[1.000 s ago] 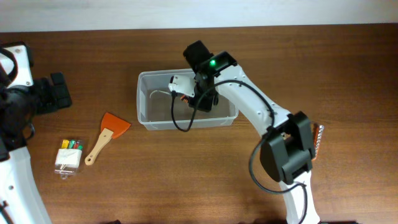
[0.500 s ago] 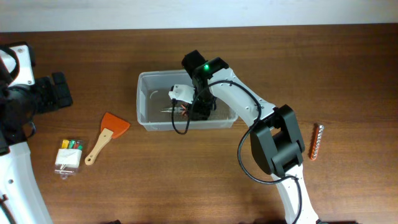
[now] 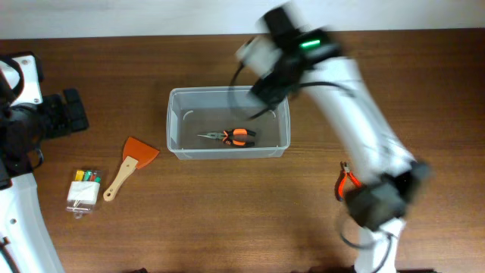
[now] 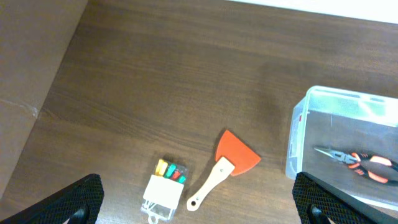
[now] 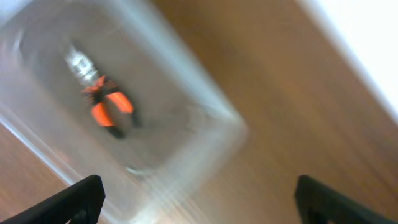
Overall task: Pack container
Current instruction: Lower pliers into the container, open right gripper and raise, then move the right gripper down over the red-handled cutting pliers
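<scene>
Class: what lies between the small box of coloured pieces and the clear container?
The orange scraper lies there, blade toward the container, handle toward the small box; clearest in the overhead view.

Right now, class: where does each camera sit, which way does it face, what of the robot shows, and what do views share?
Overhead: above the table, facing straight down on the container, scraper, left arm and right arm.
Left wrist: on the left arm, facing down at scraper, box of coloured pieces, container; open left tool at bottom corners.
Right wrist: over the container, facing down into it, blurred; open right tool at bottom corners.
Shared: all three show the orange-handled pliers inside the container.
</scene>
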You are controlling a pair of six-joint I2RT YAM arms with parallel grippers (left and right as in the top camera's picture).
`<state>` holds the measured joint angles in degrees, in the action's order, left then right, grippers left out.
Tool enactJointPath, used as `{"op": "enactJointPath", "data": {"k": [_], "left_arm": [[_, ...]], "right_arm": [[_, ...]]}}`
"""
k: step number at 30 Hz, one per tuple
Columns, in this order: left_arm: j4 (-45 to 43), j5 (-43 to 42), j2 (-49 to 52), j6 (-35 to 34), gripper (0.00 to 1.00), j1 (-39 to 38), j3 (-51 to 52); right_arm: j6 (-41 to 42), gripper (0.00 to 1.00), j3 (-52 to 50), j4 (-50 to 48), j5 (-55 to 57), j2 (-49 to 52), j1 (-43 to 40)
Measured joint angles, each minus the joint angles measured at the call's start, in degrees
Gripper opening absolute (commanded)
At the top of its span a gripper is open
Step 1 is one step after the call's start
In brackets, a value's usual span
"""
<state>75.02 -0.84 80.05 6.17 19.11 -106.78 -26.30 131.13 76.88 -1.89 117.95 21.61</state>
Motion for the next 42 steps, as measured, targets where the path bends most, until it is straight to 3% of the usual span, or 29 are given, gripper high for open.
{"op": "enactJointPath", "data": {"k": [6, 9, 12, 17, 23, 27, 32, 37, 42], "left_arm": [[0.7, -0.2, 0.0, 0.0, 0.99, 0.0, 0.0], [0.7, -0.3, 0.0, 0.0, 0.99, 0.0, 0.0], [0.7, -0.5, 0.0, 0.0, 0.99, 0.0, 0.0], [0.7, -1.4, 0.0, 0.0, 0.99, 0.0, 0.0], [0.8, -3.1, 0.0, 0.0, 0.99, 0.0, 0.0], [0.8, -3.5, 0.0, 0.0, 0.99, 0.0, 0.0], [0.9, -3.7, 0.0, 0.0, 0.99, 0.0, 0.0], [1.1, -3.7, 0.0, 0.0, 0.99, 0.0, 0.0], [1.5, -3.7, 0.0, 0.0, 0.99, 0.0, 0.0]], "right_arm": [[16.2, 0.99, 3.7, 13.1, 3.6, -15.0, -18.3], [21.6, 0.99, 3.5, 20.0, 3.8, -16.0, -24.3], [24.9, 0.98, 0.2, 20.1, 2.0, -16.0, -27.9], [27.2, 0.98, -13.4, 19.9, -0.5, -22.2, -29.5], [27.9, 0.99, -36.4, 19.8, -1.6, -43.6, -29.4], [28.0, 0.98, -50.7, 12.2, -2.1, -53.0, -29.3], [28.0, 0.98, -67.9, -6.9, -2.6, -50.7, -25.6], [29.5, 0.98, -75.8, -19.7, -2.8, -43.6, -19.7], [31.7, 0.98, -76.1, -25.6, -2.7, -35.4, -17.2]]}}
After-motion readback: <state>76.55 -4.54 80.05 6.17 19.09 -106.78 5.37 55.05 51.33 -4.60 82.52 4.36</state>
